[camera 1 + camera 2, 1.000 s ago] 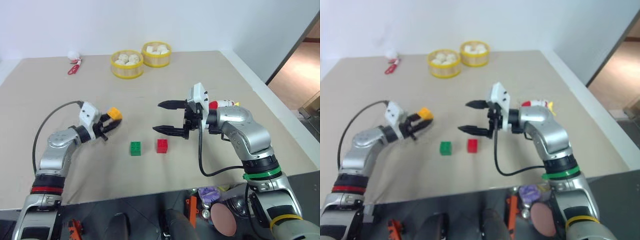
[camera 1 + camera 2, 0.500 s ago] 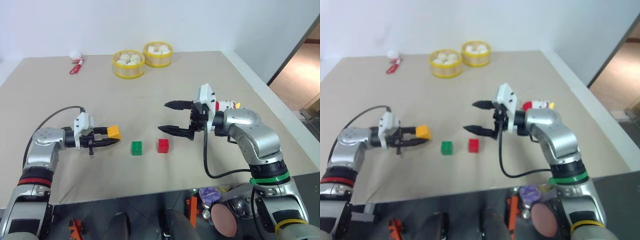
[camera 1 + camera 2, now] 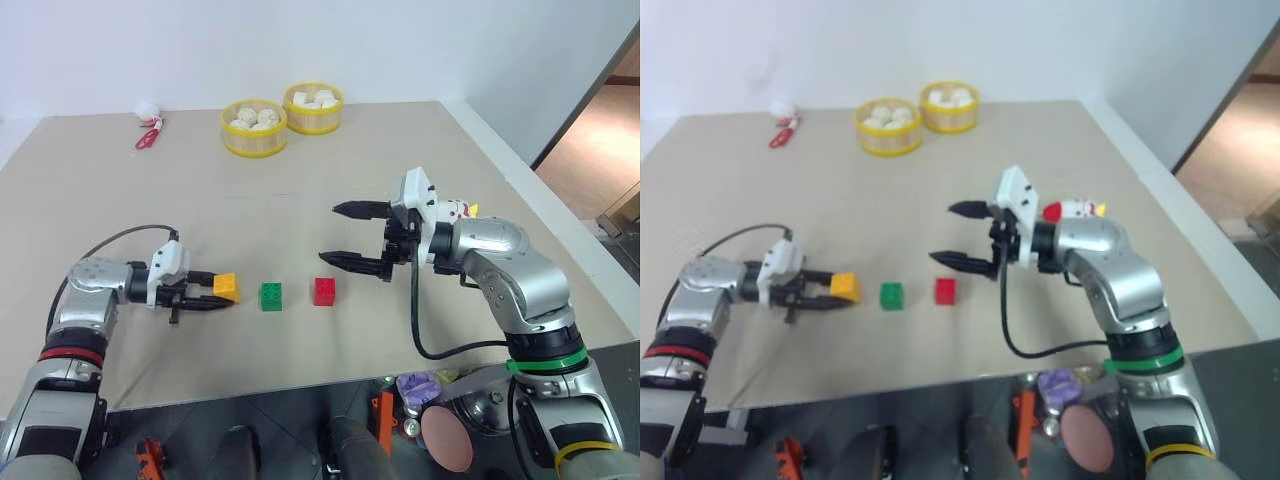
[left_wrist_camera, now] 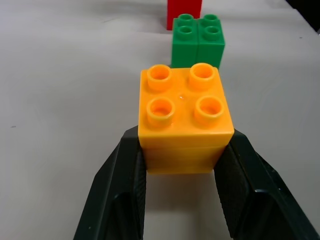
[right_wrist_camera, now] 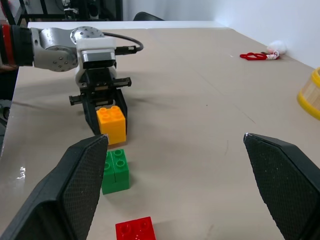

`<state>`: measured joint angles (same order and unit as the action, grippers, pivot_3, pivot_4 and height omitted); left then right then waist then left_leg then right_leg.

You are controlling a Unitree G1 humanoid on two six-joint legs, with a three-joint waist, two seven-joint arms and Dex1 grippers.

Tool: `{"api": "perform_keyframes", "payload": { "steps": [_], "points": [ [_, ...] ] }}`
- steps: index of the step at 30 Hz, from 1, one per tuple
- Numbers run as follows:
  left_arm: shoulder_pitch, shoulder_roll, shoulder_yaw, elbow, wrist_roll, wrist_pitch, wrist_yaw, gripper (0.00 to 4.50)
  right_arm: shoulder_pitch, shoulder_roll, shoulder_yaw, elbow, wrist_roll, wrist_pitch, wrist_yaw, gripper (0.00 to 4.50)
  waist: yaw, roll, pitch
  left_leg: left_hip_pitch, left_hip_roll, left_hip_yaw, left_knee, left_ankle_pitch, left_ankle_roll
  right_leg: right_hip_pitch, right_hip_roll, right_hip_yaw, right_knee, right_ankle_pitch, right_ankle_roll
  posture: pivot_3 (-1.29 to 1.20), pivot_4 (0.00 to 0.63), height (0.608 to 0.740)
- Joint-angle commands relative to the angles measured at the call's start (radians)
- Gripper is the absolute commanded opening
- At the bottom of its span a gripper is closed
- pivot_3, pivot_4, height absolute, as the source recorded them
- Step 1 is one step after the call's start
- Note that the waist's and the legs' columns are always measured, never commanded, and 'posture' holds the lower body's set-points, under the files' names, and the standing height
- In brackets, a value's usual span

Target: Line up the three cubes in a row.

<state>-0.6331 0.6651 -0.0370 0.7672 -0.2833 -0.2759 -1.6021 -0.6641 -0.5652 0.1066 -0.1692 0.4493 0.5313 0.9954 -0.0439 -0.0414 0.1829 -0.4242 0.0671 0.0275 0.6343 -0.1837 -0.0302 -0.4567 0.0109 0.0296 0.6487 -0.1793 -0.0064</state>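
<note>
Left gripper (image 3: 207,296) is clamped on the orange-yellow cube (image 3: 226,287), held low just left of the green cube, so the row with green cube (image 3: 271,295) and red cube (image 3: 325,291) is extended. Right gripper (image 3: 352,236) is kept spread above, empty.

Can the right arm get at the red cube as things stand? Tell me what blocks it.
Probably yes. The right gripper hangs open just above and beside the red cube, with bare table between them. The green cube sits on the far side, apart from the red one.
</note>
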Motion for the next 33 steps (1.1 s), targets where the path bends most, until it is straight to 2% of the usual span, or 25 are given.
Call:
{"api": "perform_keyframes", "payload": {
  "steps": [1,13,33],
  "points": [
    [-0.015,0.037,-0.014,0.017,-0.012,-0.036,-0.012,1.32,0.002,-0.011,-0.036,-0.045,0.019,0.002,-0.008,4.50,0.000,0.000,0.000,0.000,0.000,0.000,0.000,0.000,0.000,0.000,0.000,0.000,0.000,0.000,0.000,0.00,0.150,0.740],
    [0.027,0.066,-0.051,-0.002,-0.055,-0.052,-0.012,1.32,0.001,-0.011,-0.033,-0.042,0.021,0.000,-0.005,4.50,0.000,0.000,0.000,0.000,0.000,0.000,0.000,0.000,0.000,0.000,0.000,0.000,0.000,0.000,0.000,0.00,0.150,0.740],
    [0.030,0.030,-0.059,0.034,-0.027,-0.094,-0.012,1.32,-0.003,-0.014,-0.038,-0.041,0.025,0.006,-0.007,4.50,0.001,0.000,0.000,0.000,0.000,0.000,0.000,0.000,0.000,0.000,0.000,0.000,0.000,0.000,0.000,0.00,0.150,0.740]
  ]
}}
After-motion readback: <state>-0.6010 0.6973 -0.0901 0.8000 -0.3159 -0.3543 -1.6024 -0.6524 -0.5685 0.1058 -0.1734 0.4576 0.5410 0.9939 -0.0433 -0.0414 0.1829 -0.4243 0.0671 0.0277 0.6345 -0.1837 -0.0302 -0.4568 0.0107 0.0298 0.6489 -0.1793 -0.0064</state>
